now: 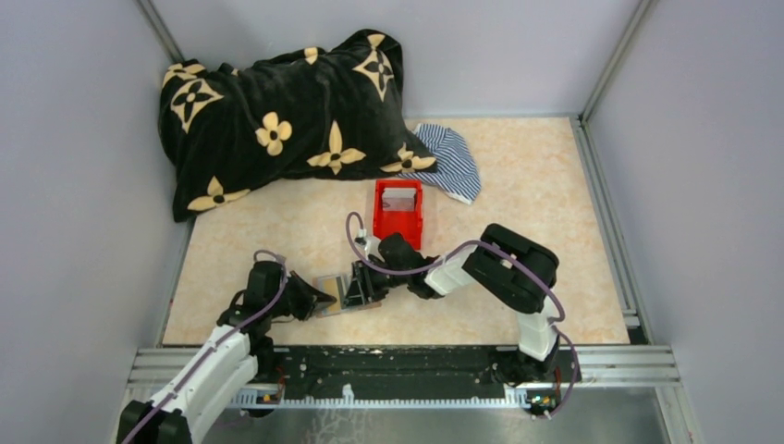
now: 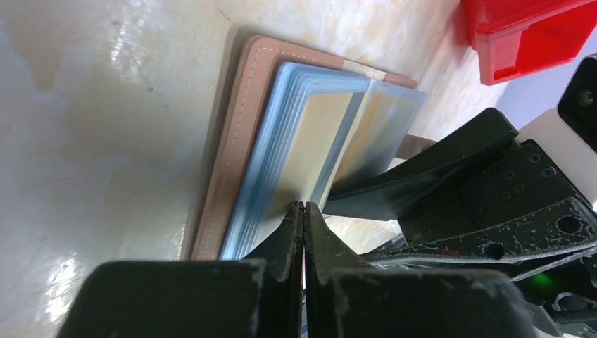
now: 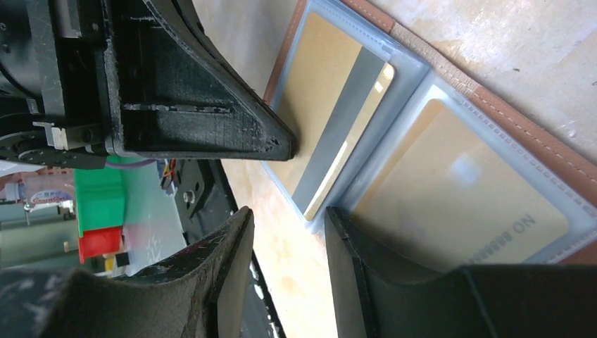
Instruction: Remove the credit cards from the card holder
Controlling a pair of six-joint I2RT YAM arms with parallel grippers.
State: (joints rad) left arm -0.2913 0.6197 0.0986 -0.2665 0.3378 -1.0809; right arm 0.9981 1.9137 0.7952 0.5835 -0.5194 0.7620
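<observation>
While brown card holder gapes (tan cards), left gripper closed; right gripper parted.

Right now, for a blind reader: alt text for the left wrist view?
The shut left gripper touches the blue sleeves of the open card holder, tan credit cards inside. The right gripper reaches in from the right; a red bin sits behind.

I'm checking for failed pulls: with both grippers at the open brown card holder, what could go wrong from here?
The right gripper stands open at the edge of the clear blue-grey plastic sleeve; closing might pinch sleeve and thin tan card together.
The shut left gripper seems to pin only one sleeve edge, so the flat brown leather-look card holder could slide or lift.
The two grippers' fingertips sit close and might collide.
</observation>
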